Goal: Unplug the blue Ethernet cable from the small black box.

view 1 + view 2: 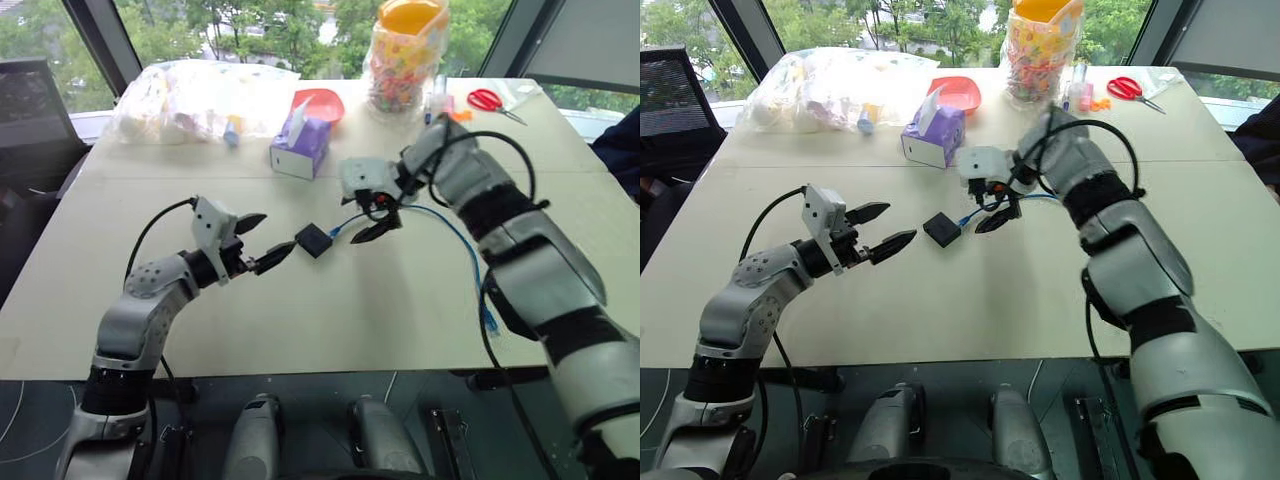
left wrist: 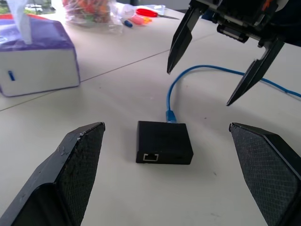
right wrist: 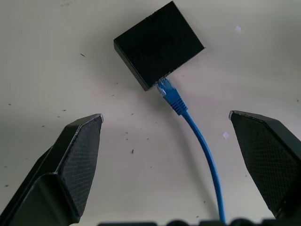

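Observation:
The small black box [image 1: 313,240] lies flat on the pale table, near its middle. The blue Ethernet cable [image 1: 462,243] is plugged into the box's right side by its plug [image 3: 169,94]. From there the cable runs right and curls toward the table's front edge. My left gripper [image 1: 279,231] is open and level just left of the box, with its fingers [image 2: 80,160] spread wider than the box. My right gripper [image 3: 165,114] is open and angled down over the cable, just right of the box. Nothing is between its fingers [image 2: 181,40].
A purple tissue box [image 1: 300,148] stands behind the black box. A red bowl [image 1: 322,102], a clear plastic bag [image 1: 200,100] and a jar of coloured bits [image 1: 405,55] line the back of the table. Red scissors [image 1: 488,100] lie at the back right.

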Robot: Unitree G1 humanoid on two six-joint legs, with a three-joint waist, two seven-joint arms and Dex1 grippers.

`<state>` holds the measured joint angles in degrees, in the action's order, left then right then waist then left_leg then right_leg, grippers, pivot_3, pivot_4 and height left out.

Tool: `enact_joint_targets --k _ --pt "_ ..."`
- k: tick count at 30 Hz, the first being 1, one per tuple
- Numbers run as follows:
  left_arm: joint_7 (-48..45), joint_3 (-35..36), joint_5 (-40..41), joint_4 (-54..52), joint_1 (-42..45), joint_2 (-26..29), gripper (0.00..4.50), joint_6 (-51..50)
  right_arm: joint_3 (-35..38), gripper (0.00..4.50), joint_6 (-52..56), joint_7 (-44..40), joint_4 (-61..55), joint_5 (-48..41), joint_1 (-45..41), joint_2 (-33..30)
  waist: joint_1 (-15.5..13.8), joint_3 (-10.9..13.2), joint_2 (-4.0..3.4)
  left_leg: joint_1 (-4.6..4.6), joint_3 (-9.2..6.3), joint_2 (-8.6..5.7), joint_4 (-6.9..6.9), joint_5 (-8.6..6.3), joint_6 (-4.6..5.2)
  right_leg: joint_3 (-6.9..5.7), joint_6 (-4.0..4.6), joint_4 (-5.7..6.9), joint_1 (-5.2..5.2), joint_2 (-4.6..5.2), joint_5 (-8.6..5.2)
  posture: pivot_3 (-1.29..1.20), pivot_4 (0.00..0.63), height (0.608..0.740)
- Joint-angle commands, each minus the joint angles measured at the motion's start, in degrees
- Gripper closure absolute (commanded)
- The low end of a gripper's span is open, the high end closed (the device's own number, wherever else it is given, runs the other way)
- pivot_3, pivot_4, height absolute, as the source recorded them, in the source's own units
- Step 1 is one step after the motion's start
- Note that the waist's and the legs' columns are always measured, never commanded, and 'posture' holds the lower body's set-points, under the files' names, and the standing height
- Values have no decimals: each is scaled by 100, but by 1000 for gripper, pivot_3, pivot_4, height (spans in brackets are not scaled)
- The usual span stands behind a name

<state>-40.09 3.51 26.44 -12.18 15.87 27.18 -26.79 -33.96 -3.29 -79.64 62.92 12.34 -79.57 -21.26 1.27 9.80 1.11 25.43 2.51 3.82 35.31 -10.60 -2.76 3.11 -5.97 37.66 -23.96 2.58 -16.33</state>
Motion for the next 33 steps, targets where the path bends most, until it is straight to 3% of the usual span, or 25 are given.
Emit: enact_joint_targets --k 1,8,13,16,22,26,30,33 --pt "134 245 53 -441 -199 86 41 42 -76 0 -427 341 817 501 -414 387 -10 0 0 1 0 0 -4 0 -1 -1 0 0 -1 0 0 0 150 735" --pt "394 477 47 -844 -497 210 41 -50 -212 0 -399 1050 1472 1289 -453 1053 -9 0 -1 0 3 -1 -9 2 -8 0 2 8 -8 4 -1 0 150 735" --pt "567 629 84 -1120 -688 281 41 -113 -161 0 -326 1063 1576 1582 -364 1271 0 -1 1 -5 3 0 -9 4 -10 1 3 24 -12 3 -1 0 150 735" --pt "641 675 92 -1225 -759 298 0 -139 -163 1261 -252 1042 1605 1723 -321 1344 32 -3 4 -13 3 0 -6 5 -13 1 5 34 -10 3 -2 0 150 735" --pt "711 773 136 -1379 -887 376 0 -214 -22 4447 -171 998 1619 1766 -292 1484 133 -3 5 -17 -2 0 2 11 -19 1 17 43 -5 2 -5 0 150 735" --pt "681 802 248 -1372 -850 429 0 -364 175 4447 -227 1436 1556 1685 -284 1487 146 -3 4 -18 -4 1 1 11 -19 1 9 45 -5 0 -1 0 150 735" --pt "514 650 592 -1248 -603 415 0 -713 -602 4447 -1427 4349 1126 2763 -90 990 137 -3 4 -16 -4 0 2 11 -20 1 15 45 -8 2 -4 0 150 735" --pt "216 396 730 -1163 -408 533 0 -951 -841 4447 -2183 5091 606 3109 377 426 76 -4 7 2 -5 -6 4 14 -24 3 25 42 -22 8 -10 0 150 735"
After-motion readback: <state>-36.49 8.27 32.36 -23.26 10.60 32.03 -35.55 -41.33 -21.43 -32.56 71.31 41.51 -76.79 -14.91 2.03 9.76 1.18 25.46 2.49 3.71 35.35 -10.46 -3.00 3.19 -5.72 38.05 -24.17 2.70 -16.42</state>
